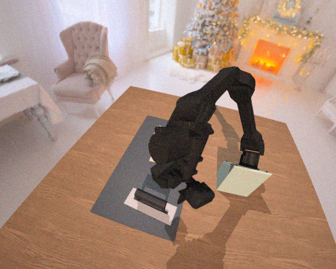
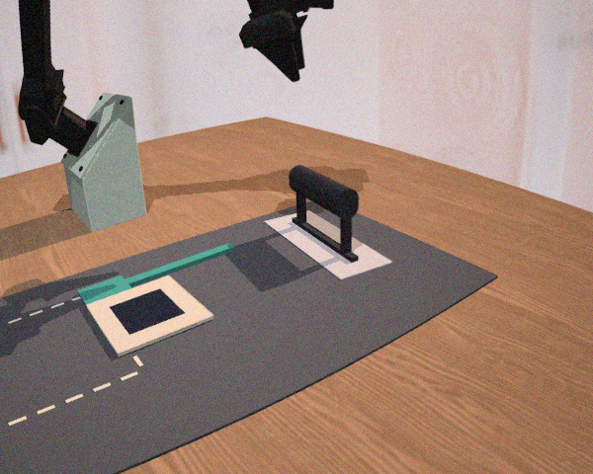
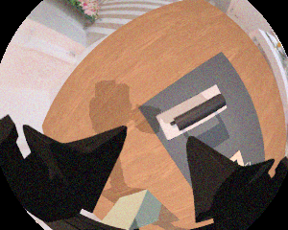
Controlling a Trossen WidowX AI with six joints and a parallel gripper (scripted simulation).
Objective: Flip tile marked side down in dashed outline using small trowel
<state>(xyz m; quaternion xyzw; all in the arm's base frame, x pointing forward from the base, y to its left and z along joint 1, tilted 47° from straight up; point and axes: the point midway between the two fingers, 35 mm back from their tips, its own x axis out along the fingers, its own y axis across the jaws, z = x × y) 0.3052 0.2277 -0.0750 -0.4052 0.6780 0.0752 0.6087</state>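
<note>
A cream tile [image 2: 197, 315] lies on the grey mat [image 2: 296, 326] [image 1: 121, 176] [image 3: 246, 96] with its dark marked square up, at a corner of the white dashed outline [image 2: 75, 398]. A teal long-handled flat tool [image 2: 179, 265] lies on the mat with its blade against the tile's far edge. A white-bladed tool with a black bar handle [image 2: 322, 191] [image 1: 150, 199] [image 3: 198, 113] stands further along the mat. My gripper [image 2: 287, 55] [image 3: 158, 136] [image 1: 195, 196] is open and empty, high above the mat. In the top view the arm hides most of the tile.
The arm's pale green base block [image 2: 105, 168] [image 1: 240, 180] [image 3: 132, 211] stands on the wooden table [image 2: 440, 356] beside the mat. The arm reaches over the mat's middle. Furniture stands far off the table.
</note>
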